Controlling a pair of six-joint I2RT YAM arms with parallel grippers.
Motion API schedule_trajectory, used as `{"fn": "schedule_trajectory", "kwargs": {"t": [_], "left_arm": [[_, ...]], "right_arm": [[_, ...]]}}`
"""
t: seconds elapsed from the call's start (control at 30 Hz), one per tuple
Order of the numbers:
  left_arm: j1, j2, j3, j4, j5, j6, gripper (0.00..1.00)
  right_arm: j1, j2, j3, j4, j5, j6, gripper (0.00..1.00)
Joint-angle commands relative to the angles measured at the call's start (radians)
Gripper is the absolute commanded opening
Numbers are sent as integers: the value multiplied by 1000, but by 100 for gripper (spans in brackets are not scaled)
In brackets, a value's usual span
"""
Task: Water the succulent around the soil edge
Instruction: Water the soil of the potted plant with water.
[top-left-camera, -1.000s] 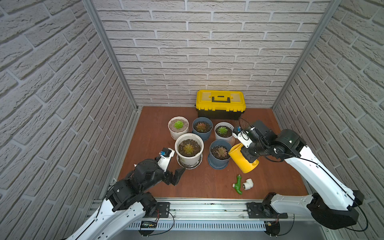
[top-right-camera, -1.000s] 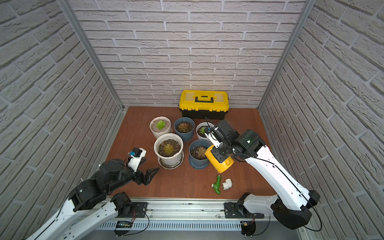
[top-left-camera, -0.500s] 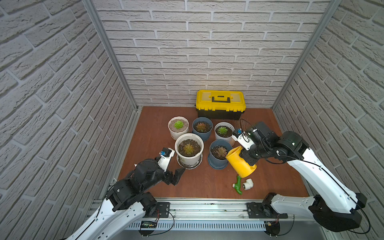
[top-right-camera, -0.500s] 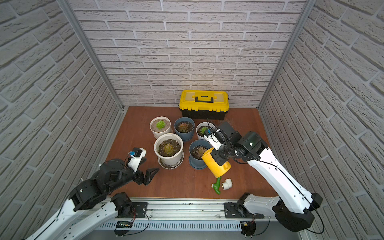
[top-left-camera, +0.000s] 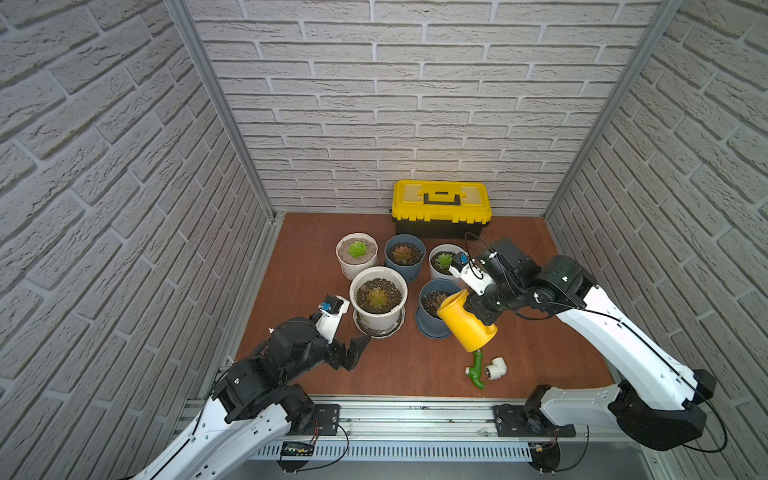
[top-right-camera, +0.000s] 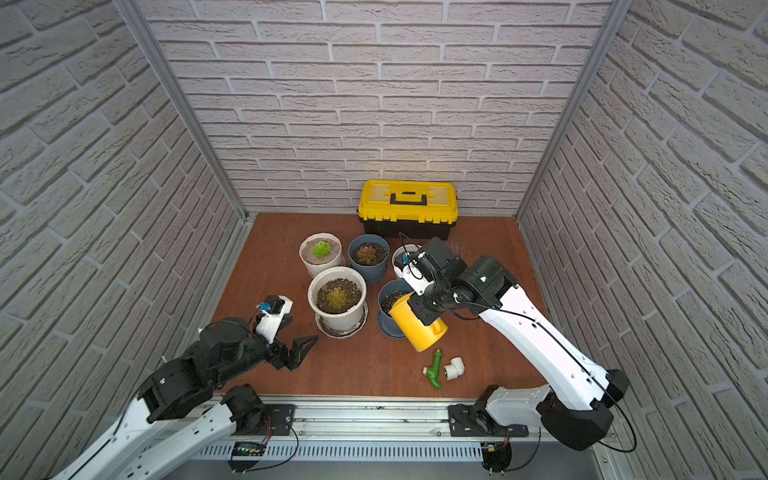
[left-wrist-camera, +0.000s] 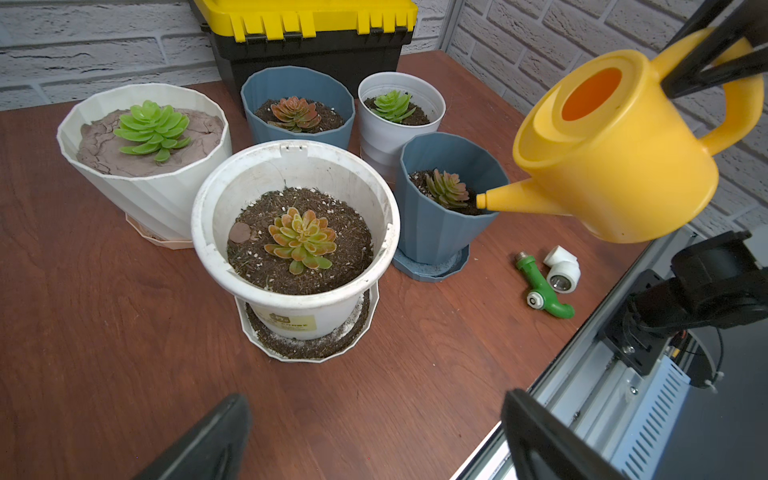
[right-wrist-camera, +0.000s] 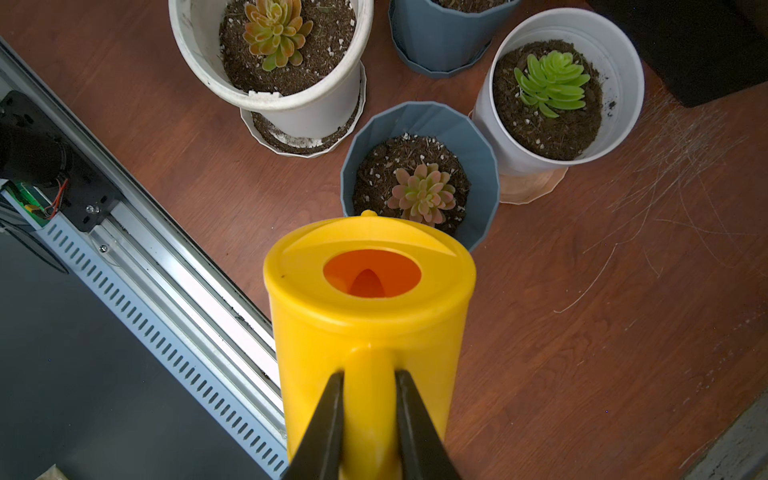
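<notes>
My right gripper (right-wrist-camera: 369, 374) is shut on the handle of a yellow watering can (right-wrist-camera: 370, 316), which hangs tilted in the air, as both top views show (top-left-camera: 467, 322) (top-right-camera: 417, 326). The can's spout (left-wrist-camera: 482, 200) reaches over the rim of the front blue pot (right-wrist-camera: 482, 174), with its tip above the soil edge beside a pinkish succulent (right-wrist-camera: 422, 193) (left-wrist-camera: 446, 189). No water shows. Near the front left of the table my left gripper (top-left-camera: 355, 349) (left-wrist-camera: 376, 399) is open and holds nothing.
A large white pot (top-left-camera: 378, 295) on a saucer stands left of the blue one. Behind them stand several smaller pots and a yellow toolbox (top-left-camera: 442, 208). A green fitting (top-left-camera: 477, 370) and a white elbow (top-left-camera: 496, 369) lie under the can. The metal rail (top-left-camera: 415, 409) runs along the front.
My right gripper has carried the can a little left and tipped it further, bringing the spout over the blue pot. The left arm has not moved.
</notes>
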Motion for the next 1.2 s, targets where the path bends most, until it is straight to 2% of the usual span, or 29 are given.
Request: {"fn": "schedule_trajectory", "kwargs": {"t": [0.0, 0.33, 0.57, 0.83, 1.17], "left_arm": [[-3, -5, -2, 14, -3, -4, 98], [-3, -5, -3, 14, 0, -2, 98], [-3, -7, -2, 14, 1, -2, 98], [-3, -4, -3, 14, 3, -1, 98], [-3, -7, -2, 14, 5, -2, 98]], "right_arm": [[11, 21, 38, 56, 10, -2, 3], [15, 107, 94, 97, 10, -25, 3], [14, 176, 153, 87, 122, -34, 2], [12, 230, 189, 108, 167, -54, 3], [9, 271, 216, 90, 304, -60, 3]]}}
